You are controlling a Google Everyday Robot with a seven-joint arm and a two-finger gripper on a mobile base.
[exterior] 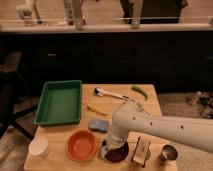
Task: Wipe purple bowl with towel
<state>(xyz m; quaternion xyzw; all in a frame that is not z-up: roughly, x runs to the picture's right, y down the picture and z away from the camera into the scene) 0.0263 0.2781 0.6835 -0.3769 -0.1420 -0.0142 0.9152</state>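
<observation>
The dark purple bowl (pixel 117 153) sits near the table's front edge, between the orange bowl and a small box. My white arm reaches in from the right and bends down over it. The gripper (pixel 114 141) is at the arm's end, directly above the bowl's left half, and covers part of it. A pale edge shows at the bowl's left rim (pixel 103 149); I cannot tell whether it is the towel. No towel shows clearly anywhere else.
On the wooden table (pixel 70 127): a green tray (pixel 60 102) back left, an orange bowl (pixel 81 145), a white cup (pixel 39 147), a blue sponge (pixel 98 124), a yellow stick (pixel 96 109), a white-handled brush (pixel 107 93), a green item (pixel 139 92), a small box (pixel 141 151), a metal cup (pixel 168 153).
</observation>
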